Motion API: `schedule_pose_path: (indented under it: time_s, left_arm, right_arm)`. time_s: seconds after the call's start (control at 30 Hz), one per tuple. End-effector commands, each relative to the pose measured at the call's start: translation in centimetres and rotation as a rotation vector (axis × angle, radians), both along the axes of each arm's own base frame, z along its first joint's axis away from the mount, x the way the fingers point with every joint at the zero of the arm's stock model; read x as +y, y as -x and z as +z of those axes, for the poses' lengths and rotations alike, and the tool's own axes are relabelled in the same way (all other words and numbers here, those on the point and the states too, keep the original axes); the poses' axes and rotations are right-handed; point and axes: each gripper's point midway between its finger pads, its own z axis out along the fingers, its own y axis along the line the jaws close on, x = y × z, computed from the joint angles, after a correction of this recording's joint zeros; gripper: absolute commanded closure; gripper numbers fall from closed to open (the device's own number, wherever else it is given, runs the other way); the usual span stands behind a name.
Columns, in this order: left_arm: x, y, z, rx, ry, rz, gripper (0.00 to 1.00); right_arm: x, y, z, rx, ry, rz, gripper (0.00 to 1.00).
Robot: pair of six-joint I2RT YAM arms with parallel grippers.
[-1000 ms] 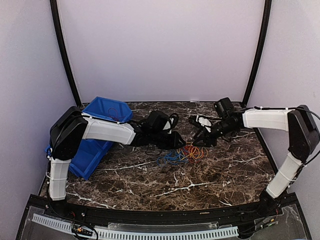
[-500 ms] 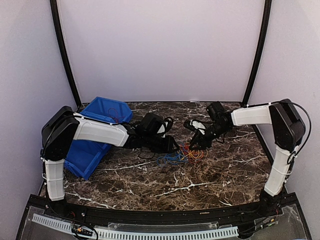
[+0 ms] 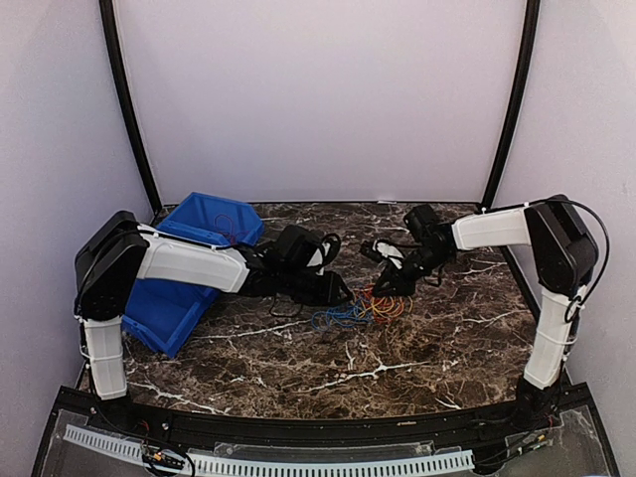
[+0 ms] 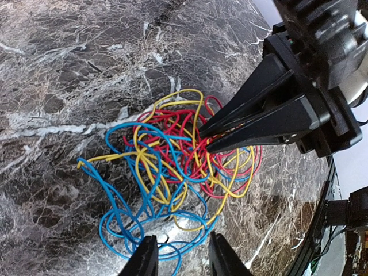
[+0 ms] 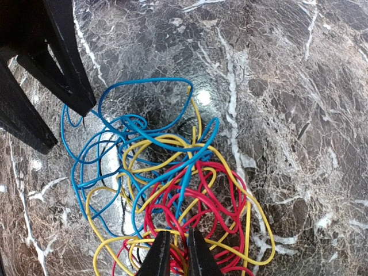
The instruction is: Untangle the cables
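Both arms came closer to the cables (image 3: 360, 309), a soft, light pile on the table (image 3: 447, 348). Left gripper (image 4: 183, 247) fingers sit apart. Right gripper (image 5: 177, 244) is nearly pinched over red loops, hold unclear. I'd grab a loose outer loop.

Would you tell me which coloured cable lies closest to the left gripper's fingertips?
The blue cable: its loops reach the left gripper, whereas the red cable and yellow cable bunch farther off, by the right gripper.

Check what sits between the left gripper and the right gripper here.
The tangled cables, red, blue and yellow, lie between the left gripper and right gripper, whose tips reach into the red loops. The left wrist view shows it.
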Motion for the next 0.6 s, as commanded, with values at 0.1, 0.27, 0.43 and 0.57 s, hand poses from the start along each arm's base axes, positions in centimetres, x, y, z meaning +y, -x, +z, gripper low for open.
schedule_pose_path:
  time_s: [0.1,0.27,0.43,0.57]
  left_arm:
    - [-0.5,1.0,3.5,-0.108,0.068,-0.103,0.65]
    - [-1.5,1.3,6.2,-0.197,0.145,-0.172,0.64]
    - [-2.1,1.0,9.8,-0.361,0.217,-0.185,0.63]
    - [-2.4,0.5,10.7,-0.449,0.219,-0.19,0.63]
  right_arm:
    - [0.7,0.8,6.3,-0.065,-0.086,0.031,0.95]
    - [0.5,1.7,9.6,-0.113,-0.122,0.043,1.0]
    - [0.4,2.6,11.1,-0.118,-0.148,0.058,1.0]
    - [0.4,3.1,11.7,-0.117,-0.171,0.074,1.0]
